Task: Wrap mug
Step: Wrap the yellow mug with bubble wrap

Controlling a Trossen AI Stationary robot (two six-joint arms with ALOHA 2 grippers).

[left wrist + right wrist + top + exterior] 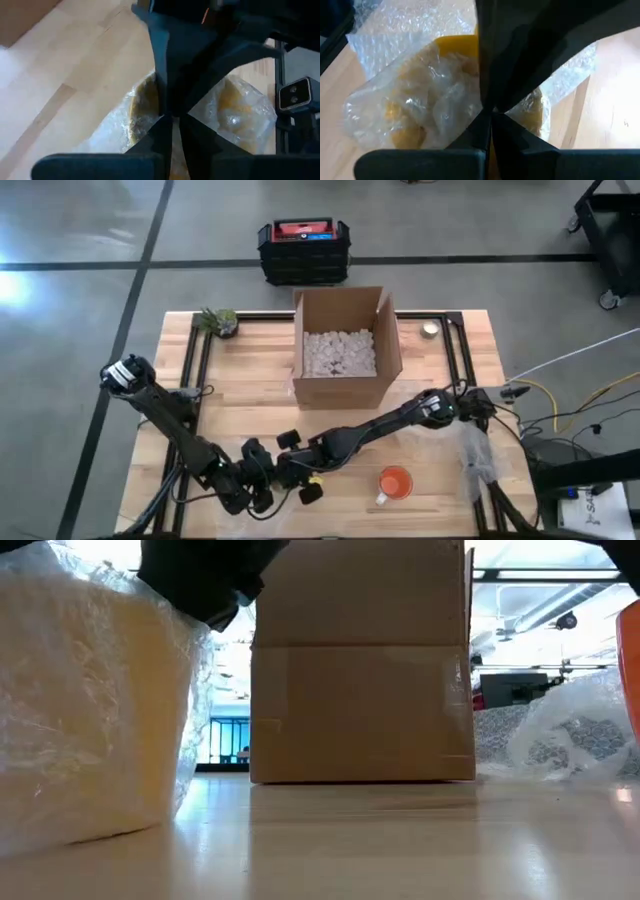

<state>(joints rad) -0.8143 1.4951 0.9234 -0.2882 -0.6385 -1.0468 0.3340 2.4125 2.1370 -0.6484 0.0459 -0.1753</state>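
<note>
At the lower left of the high view, the left gripper (262,485) and the right gripper (300,470) meet over the front of the wooden table (250,410), both working on a yellow mug (452,47) bundled in clear bubble wrap (400,107). In the right wrist view the right gripper's fingers (487,80) are pressed together, pinching the wrap over the mug; in the left wrist view the left gripper's fingers (172,75) likewise close to a point on the same wrap (the mug itself shows only as yellow patches through the plastic). In the low view the wrapped bundle fills the left of the frame, resting on the table, with a dark gripper above it. An open cardboard box (345,345) holding white packing peanuts (338,352) stands at upper centre of the high view. A second, orange mug (394,483) sits at lower right of centre, well apart from the grippers, and loose plastic wrap (475,455) lies near the right edge. A small potted plant (219,321) sits at the table's upper left corner.
</note>
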